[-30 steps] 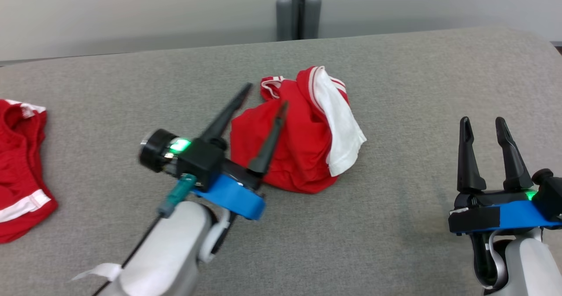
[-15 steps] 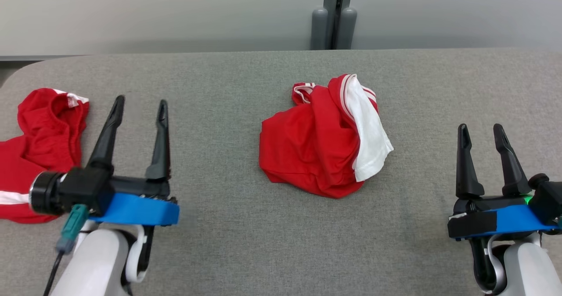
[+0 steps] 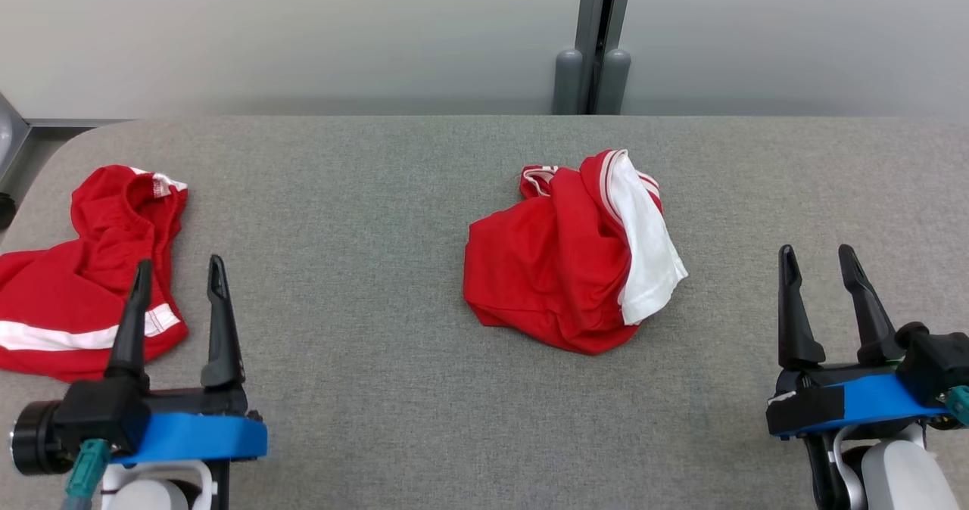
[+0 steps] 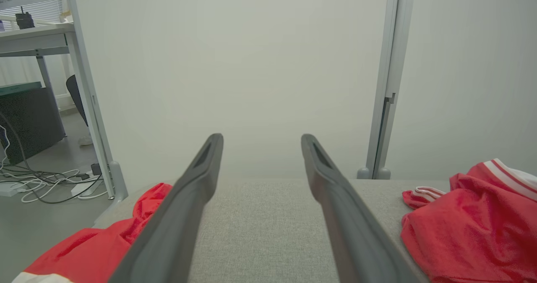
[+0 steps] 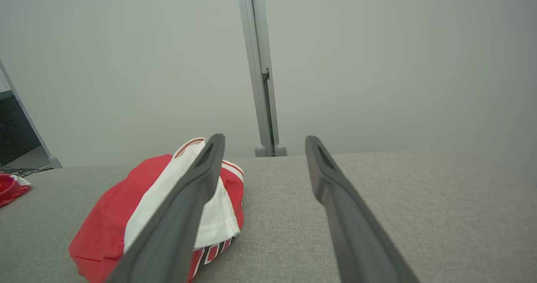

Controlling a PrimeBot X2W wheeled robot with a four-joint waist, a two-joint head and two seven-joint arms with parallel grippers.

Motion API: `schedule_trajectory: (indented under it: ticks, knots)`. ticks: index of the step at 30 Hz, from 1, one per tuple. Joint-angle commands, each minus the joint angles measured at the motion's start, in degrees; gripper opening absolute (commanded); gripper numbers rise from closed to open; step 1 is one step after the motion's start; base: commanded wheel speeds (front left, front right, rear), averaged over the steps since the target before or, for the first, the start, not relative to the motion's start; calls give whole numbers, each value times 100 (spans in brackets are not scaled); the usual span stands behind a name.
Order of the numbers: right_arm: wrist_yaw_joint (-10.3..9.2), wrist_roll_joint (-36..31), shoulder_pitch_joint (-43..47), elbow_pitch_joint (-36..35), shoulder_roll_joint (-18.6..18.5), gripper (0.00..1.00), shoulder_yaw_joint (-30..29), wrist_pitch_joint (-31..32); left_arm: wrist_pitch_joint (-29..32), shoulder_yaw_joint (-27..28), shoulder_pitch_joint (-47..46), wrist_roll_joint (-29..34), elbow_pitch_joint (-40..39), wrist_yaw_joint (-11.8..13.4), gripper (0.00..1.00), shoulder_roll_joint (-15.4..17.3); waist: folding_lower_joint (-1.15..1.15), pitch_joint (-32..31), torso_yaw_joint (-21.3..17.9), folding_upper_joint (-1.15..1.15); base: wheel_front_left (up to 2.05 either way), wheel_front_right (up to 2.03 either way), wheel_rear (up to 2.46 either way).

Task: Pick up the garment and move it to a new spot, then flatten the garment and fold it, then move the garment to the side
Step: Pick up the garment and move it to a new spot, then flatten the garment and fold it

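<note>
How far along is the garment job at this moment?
Done: maybe the first move, unclear; the red-and-white garment lies bunched at the centre of the table. In hand: nothing, left gripper and right gripper both open, empty. Left: flattening, folding, moving aside. A second red garment lies at its left end.

The left gripper points along the grey desk toward a pale partition wall, its jaws spread wide, with bare desk showing between them. A crumpled red garment with white trim lies to the right. A second red garment lies left, at the desk's rounded corner. Far left, cables trail across the floor.
</note>
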Motion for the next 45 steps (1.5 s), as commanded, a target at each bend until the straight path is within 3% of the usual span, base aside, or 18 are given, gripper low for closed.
schedule_trajectory:
  ticks: [1,12,37,45]
  knots:
    - [1,-21,70,21,-9,100,6,-20,-26,63,108,69,-19,-55,100,-61,0,-28,1,0,0,0,0]
    - [1,-78,209,326,-9,100,51,-20,-27,302,417,573,180,-381,100,-358,0,-203,17,0,0,0,0]
    - [1,-50,51,617,-9,100,158,-20,-27,653,297,948,361,-604,100,-579,0,-233,-42,0,0,0,0]
    - [1,-285,-655,740,-10,100,568,-3,-27,644,218,1001,381,-642,100,-680,0,-96,-3,0,0,0,0]
